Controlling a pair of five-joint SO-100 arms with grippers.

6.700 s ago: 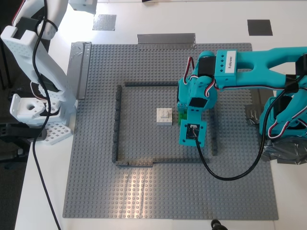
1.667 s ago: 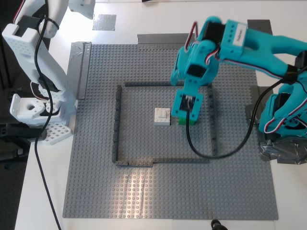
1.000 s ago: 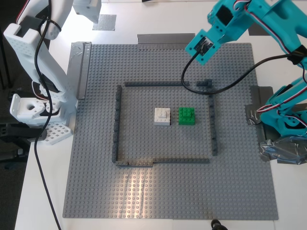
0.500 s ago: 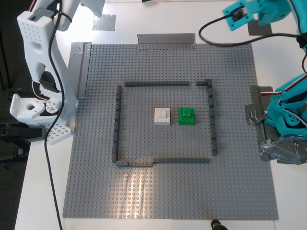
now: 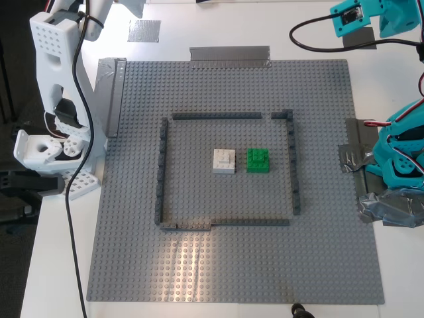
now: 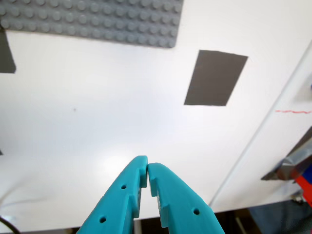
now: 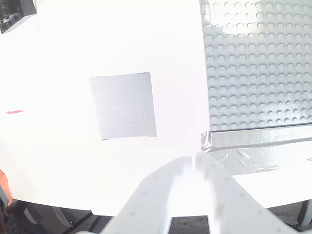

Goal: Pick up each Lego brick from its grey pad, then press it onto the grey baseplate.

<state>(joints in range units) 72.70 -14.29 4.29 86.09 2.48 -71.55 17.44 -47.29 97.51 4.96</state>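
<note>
The white brick and the green brick sit side by side on the grey baseplate, inside the thin dark outline. My first gripper, teal, is shut and empty above bare table near the dark grey pad; its arm is at the exterior view's upper right. My second gripper, white, is shut and empty beside the silvery grey pad; its arm is at the exterior view's upper left. Both pads are bare.
Grey tape strips hold the baseplate's edges at the far side and the exterior view's left side. The teal arm's base stands at the exterior view's right, the white arm's base at its left. A black cable hangs by the white base.
The teal arm let go of the green brick beside the white one, rose, and swung back to the exterior view's upper right. The white arm shifted slightly.
</note>
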